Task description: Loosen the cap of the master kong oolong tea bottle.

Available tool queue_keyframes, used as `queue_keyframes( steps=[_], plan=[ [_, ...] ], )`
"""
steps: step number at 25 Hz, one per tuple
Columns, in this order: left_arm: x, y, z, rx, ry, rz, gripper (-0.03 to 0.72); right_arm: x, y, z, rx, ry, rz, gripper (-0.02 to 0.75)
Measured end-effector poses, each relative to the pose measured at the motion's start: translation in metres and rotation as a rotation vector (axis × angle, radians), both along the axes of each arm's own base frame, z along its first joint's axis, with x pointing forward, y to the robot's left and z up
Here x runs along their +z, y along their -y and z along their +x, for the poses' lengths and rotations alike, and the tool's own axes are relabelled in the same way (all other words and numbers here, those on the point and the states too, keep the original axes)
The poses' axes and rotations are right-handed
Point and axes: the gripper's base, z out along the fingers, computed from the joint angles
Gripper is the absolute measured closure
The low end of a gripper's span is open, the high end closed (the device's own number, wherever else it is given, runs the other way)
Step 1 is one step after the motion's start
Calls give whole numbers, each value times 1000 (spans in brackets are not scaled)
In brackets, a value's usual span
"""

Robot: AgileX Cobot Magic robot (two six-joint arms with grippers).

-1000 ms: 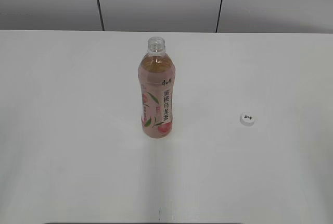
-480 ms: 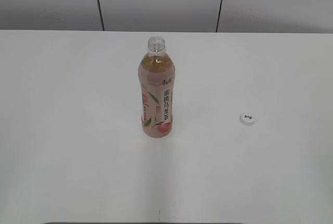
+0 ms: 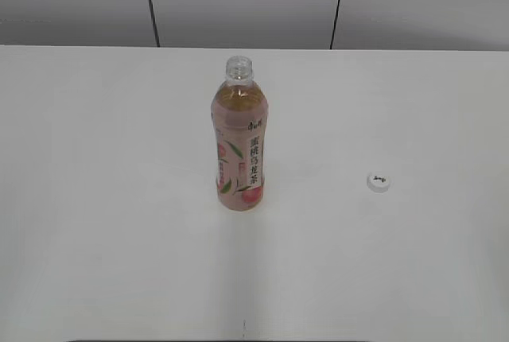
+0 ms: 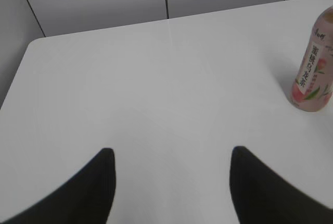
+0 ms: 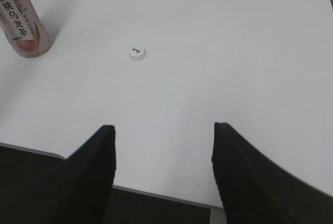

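The master kong oolong tea bottle (image 3: 240,139) stands upright mid-table with its neck open and no cap on it. It also shows at the right edge of the left wrist view (image 4: 314,62) and the top left of the right wrist view (image 5: 22,18). The small white cap (image 3: 378,180) lies flat on the table to the bottle's right, also in the right wrist view (image 5: 137,53). My left gripper (image 4: 171,153) is open and empty, well left of the bottle. My right gripper (image 5: 163,130) is open and empty above the table's front edge, short of the cap. Neither gripper shows in the exterior view.
The white table (image 3: 119,239) ends at a grey panelled wall (image 3: 238,0) behind. Its front edge (image 5: 156,195) runs under the right gripper, with dark floor below. The table's rounded left corner (image 4: 31,44) shows in the left wrist view.
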Motion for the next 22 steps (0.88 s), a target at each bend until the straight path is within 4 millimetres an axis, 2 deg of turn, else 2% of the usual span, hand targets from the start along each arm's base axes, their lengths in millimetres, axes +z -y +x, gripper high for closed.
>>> queue_keyframes(
  steps=[7,15,22],
  plan=[
    [0,0,0,-2,0,3,288,0,0,0,-6,0,0,292],
    [0,1,0,87,0,3,309,0,-3,-1,-294,4,0,293],
    [0,1,0,105,0,3,328,0,-3,-2,-352,6,1,293]
  ],
)
